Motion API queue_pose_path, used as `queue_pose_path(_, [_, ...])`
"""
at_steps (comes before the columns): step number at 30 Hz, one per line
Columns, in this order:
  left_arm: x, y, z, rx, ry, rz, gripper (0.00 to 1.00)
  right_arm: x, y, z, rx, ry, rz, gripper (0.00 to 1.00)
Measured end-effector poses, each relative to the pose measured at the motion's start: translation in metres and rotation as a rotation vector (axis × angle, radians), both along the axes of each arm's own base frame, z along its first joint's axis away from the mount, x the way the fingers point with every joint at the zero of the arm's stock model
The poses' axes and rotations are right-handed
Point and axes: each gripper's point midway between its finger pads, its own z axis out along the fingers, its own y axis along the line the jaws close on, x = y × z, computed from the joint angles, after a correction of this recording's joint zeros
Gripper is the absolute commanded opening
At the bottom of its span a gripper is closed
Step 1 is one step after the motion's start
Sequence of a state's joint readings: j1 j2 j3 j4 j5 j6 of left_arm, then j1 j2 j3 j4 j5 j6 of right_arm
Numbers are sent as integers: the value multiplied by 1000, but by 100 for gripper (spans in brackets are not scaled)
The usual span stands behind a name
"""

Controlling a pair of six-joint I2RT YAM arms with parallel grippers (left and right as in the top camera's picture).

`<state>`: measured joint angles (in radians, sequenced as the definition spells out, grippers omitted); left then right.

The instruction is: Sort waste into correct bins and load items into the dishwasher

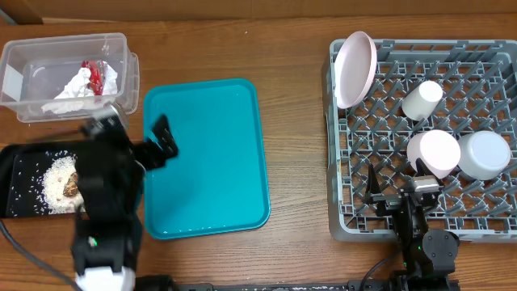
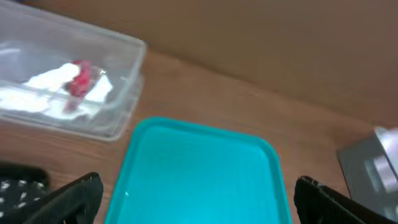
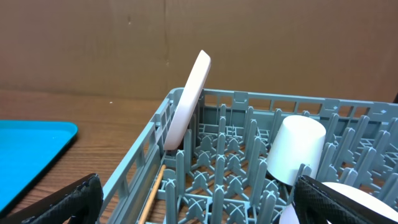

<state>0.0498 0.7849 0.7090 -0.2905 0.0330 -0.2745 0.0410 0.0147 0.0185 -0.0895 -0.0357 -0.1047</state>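
While left fingers (image 2: 68, 199) and right fingers (image 3: 62, 205) gape, tub (image 1: 48, 40) holds napkin (image 1: 74, 89) and wrapper (image 1: 97, 74), black tray (image 1: 20, 166) rice (image 1: 52, 182), rack (image 1: 420, 47) 4 dishes (image 1: 355, 69).

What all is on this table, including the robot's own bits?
clear tub: one, see-through, far left
napkin: one, white, in the clear tub
wrapper: one, red-and-white, beside the napkin
black tray: one, black, near left
rice: heap, white, in the black tray
food lump: one, brown, with the rice
teal tray: one, teal, centre-left
dish rack: one, grey, right side
plate: one, pink-white, on edge in the rack's far-left corner
cup: one, white, mid-rack
small bowl: one, pink-white, in the rack
grey-rimmed bowl: one, pale grey, beside the small bowl
left gripper: one, black, open over the teal tray
right gripper: one, black, open over the rack's near edge
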Motion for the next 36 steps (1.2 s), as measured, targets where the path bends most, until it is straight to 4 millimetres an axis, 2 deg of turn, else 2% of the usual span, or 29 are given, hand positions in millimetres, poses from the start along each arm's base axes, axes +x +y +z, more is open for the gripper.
queue_pose_path(3, [-13, -7, -13, 59, -77, -46, 100, 0, 0, 0, 0, 0, 0, 100])
queue_pose_path(9, [-34, -11, -55, 116, -137, -81, 100, 0, 0, 0, 0, 0, 0, 100])
queue_pose_path(12, [-43, -12, -66, 125, -162, -85, 100, 0, 0, 0, 0, 1, 0, 100])
queue_pose_path(20, [-60, -13, -73, 147, -273, -85, 100, 0, 0, 0, 0, 0, 1, 100])
queue_pose_path(27, [-65, -15, -96, 146, -286, -95, 100, 0, 0, 0, 0, 0, 0, 100])
queue_pose_path(36, [-65, -15, -96, 202, -291, -107, 100, 0, 0, 0, 0, 1, 0, 100])
